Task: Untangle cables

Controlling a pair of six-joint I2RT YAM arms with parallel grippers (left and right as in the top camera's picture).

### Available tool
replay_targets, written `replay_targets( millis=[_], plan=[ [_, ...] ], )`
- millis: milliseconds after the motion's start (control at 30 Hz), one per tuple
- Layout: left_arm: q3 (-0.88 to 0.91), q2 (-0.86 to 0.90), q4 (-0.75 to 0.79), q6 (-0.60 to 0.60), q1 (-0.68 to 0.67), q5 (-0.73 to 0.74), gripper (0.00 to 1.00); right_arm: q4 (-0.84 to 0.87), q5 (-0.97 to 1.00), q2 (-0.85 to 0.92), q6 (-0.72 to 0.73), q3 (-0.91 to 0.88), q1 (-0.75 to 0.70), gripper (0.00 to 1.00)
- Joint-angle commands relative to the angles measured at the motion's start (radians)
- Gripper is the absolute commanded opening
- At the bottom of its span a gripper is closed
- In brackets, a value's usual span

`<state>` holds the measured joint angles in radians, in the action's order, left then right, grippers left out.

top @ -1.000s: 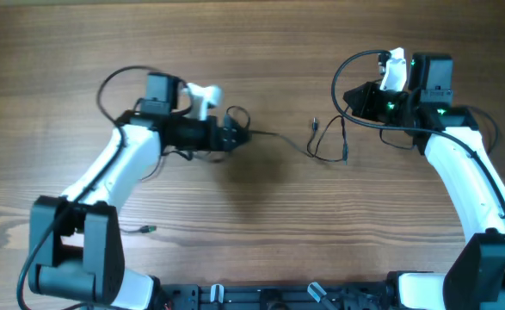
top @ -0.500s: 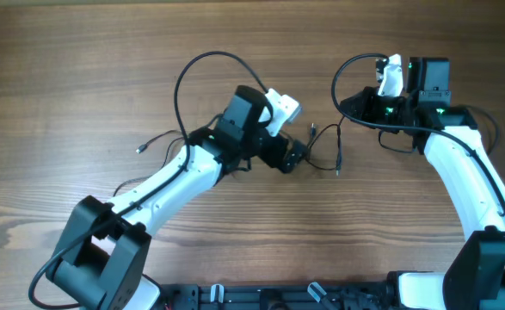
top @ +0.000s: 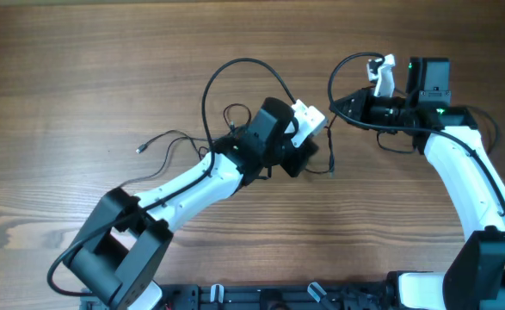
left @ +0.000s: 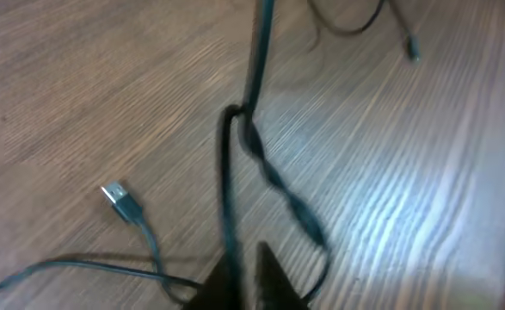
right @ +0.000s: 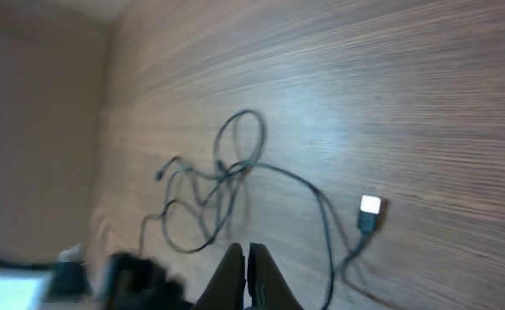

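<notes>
pinching the cables (left: 254,77) in the left hand (left: 245,267).

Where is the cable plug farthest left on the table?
In the overhead view, the plug lies on the table, left of centre, above and left of the left arm.
</notes>
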<state>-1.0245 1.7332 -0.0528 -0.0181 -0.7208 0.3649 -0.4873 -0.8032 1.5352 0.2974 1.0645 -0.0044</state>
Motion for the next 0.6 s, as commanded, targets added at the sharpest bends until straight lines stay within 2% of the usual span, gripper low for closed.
replay_targets(
  millis=[0, 67, 133, 233, 333, 433, 567],
  plan=[
    [-0.001, 0.014, -0.051, 0.06, 0.006, -0.274, 0.04, 0.003, -0.282, 0.013, -0.17, -0.006, -0.007, 0.04],
    [-0.001, 0.014, -0.157, 0.154, 0.039, -0.547, 0.04, 0.043, -0.454, 0.013, -0.243, -0.006, -0.059, 0.04],
    [-0.001, 0.014, -0.263, 0.163, 0.08, -0.632, 0.04, 0.1, -0.446, 0.013, -0.201, -0.006, -0.128, 0.04],
    [0.0, 0.014, -0.402, 0.243, 0.163, -0.636, 0.04, 0.223, -0.444, 0.013, -0.038, -0.006, -0.257, 0.04],
    [0.0, 0.014, -0.458, 0.339, 0.246, -0.626, 0.04, 0.326, -0.389, 0.013, 0.118, -0.006, -0.356, 0.04],
    [0.0, 0.014, -0.459, 0.345, 0.289, -0.566, 0.04, 0.337, -0.261, 0.013, 0.122, -0.006, -0.397, 0.04],
    [0.0, 0.014, -0.488, 0.349, 0.306, -0.564, 0.04, 0.322, 0.043, 0.013, 0.122, -0.006, -0.423, 0.04]
  ],
)
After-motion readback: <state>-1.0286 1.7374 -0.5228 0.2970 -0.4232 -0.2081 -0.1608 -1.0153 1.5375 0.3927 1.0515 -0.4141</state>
